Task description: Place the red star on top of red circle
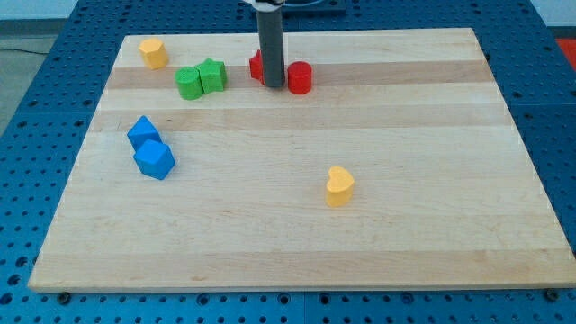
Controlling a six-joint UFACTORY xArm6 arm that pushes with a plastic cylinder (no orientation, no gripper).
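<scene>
Near the pale wooden worktop's [297, 243] top edge, the red star block [256, 65] peeks out left of my tip [273, 85], the red circular block [300, 77] just right; no fingers here, only a bare rod.

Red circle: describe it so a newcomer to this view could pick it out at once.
Start at the wooden board and go to its top edge near the middle, where the dark rod comes down to my tip. The red circle sits just to the view's right of my tip. It is round and fully visible; the red star on the other side is partly hidden by the rod.
</scene>
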